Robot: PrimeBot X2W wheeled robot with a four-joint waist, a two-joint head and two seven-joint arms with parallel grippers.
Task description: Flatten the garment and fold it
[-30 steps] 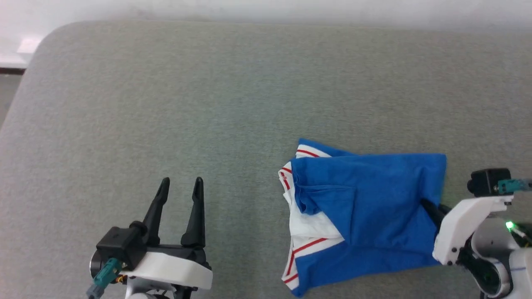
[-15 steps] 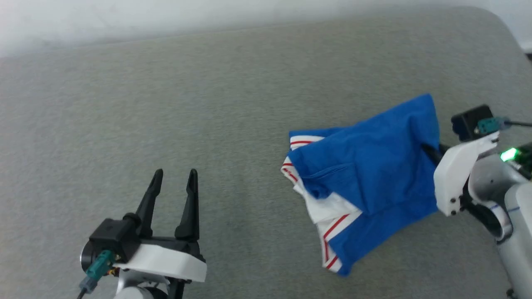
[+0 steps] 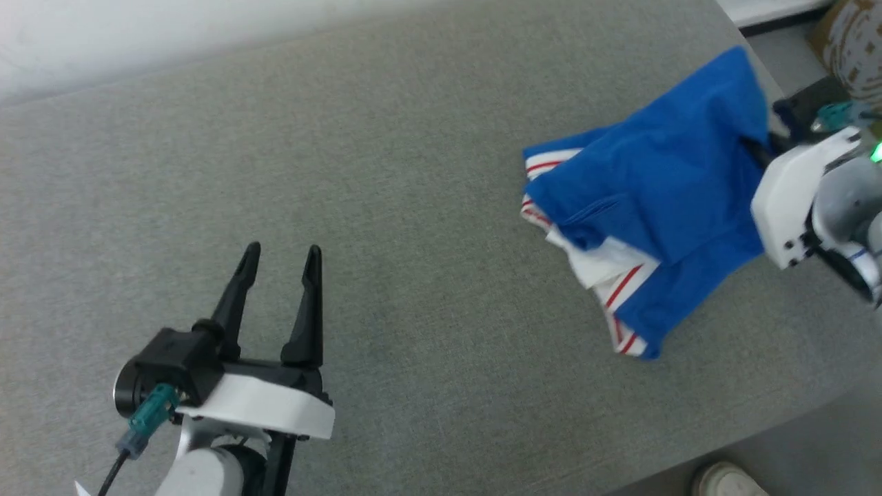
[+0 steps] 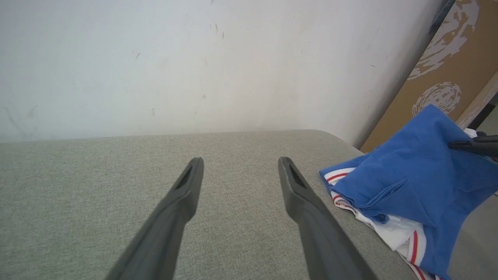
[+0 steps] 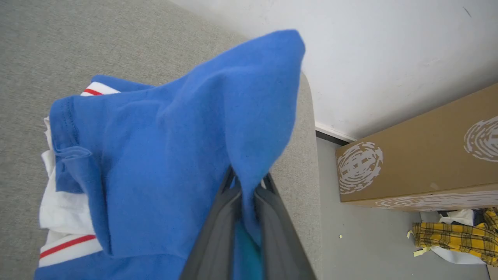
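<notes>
1. Pinching the garment [image 5: 155, 155] by a bunch of its blue edge, the right gripper [image 5: 244, 182] is clamped tight. Blue cloth is wedged between the jaws.
2. Garment: a layered bundle, blue outermost, with white cloth and red-striped trim showing at its low end. The pinched edge is raised. The rest drapes down and to the left onto the grey pad [image 3: 344, 172], near the pad's far right corner.
3. Left gripper [image 3: 283, 246]: jaws spread, nothing in them. It hovers over bare pad, well apart from the garment and to its left.
4. Step in hand, as I read it: shifting the bundle by one edge. I cannot tell whether it is being carried aside or repositioned for more flattening.
5. Doing it well:
   - Travel slowly and low, since a one-point hold lets the layers slide and fall open.
   - Let the low end lead onto the pad, then lay the rest down after it so the layers land stacked.
   - Release only once the cloth lies flat.
   - Bring the left gripper under or onto the hanging end if the layers start to peel apart.
6. Risks: the grip sits just beside the pad's right edge, with floor [image 5: 350, 233] and a cardboard box [image 5: 420, 155] beyond it. Cloth dropped here could slip off. A shoe [image 3: 723, 480] stands by the pad's near edge, so the arm should stay clear of it.
</notes>
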